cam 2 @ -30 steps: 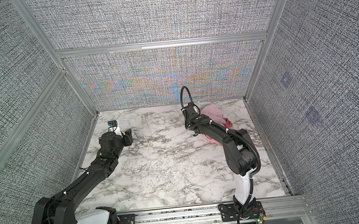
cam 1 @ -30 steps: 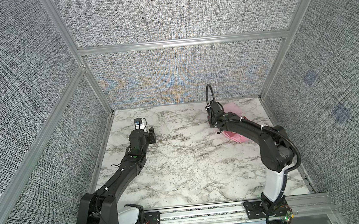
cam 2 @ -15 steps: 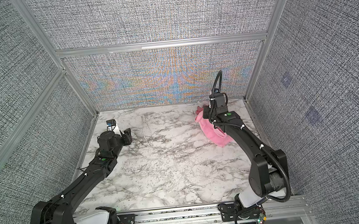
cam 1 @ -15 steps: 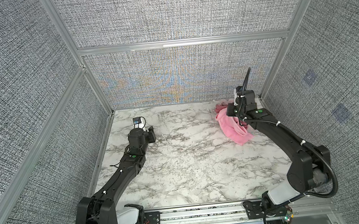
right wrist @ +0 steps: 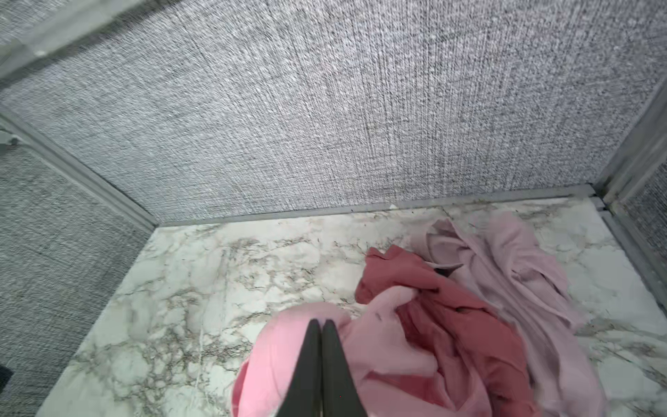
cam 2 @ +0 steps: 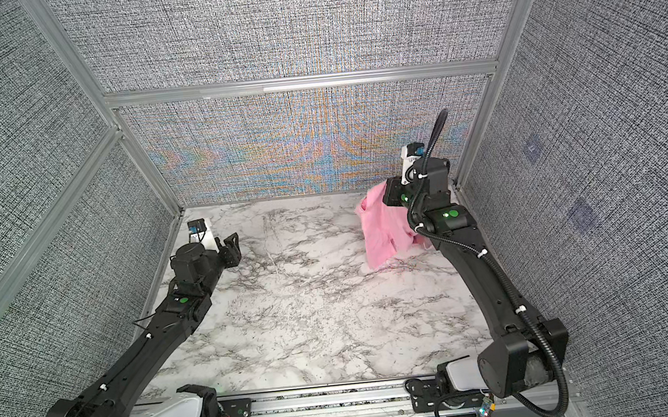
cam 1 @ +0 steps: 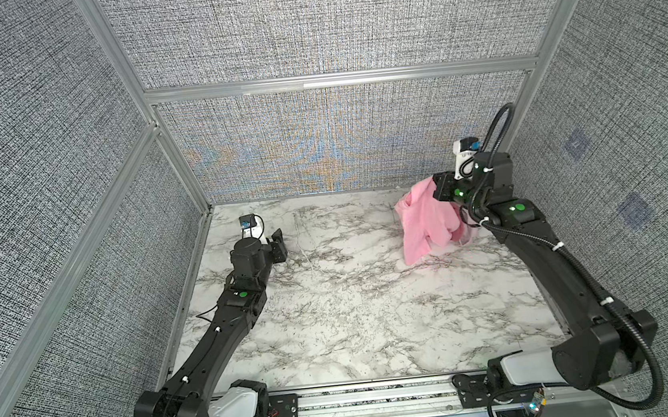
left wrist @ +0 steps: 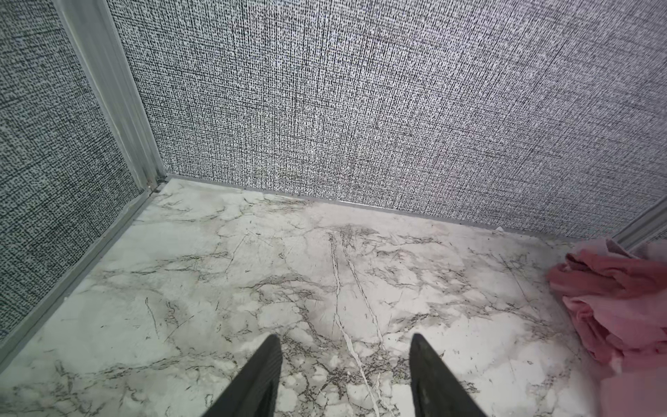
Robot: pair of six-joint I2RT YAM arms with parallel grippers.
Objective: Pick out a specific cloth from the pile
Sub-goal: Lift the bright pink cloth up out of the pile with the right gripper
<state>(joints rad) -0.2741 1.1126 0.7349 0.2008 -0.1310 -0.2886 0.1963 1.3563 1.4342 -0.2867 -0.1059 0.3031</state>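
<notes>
Step in hand is extraction: the right fingers (right wrist: 321, 323) are clamped shut on a fold of the bright pink cloth (cam 1: 421, 222), at about 1 o'clock on the counter (cam 1: 354, 308), near the corner. In both top views the cloth hangs from the grip in a long drape. Its lower end looks to touch the counter at 6 o'clock of the grip.

The pile (right wrist: 480, 289) sits under and just beside it. The dark red cloth (right wrist: 451, 332) touches the pink one, with the pale cloth (right wrist: 512, 260) beyond, toward the corner. We can't tell whether pink is snagged in the dark red folds.

The left fingers (cam 1: 278, 245) are apart and hold nothing, over bare counter at about 10 o'clock, well apart from the pile.

Our read: the pick is made, the separation isn't. The next move calls for a higher lift, then a carry toward 9 o'clock onto bare counter. It should go slowly enough that the dark red cloth drops off instead of riding along. If it drags, the left fingers could pin the pile.
</notes>
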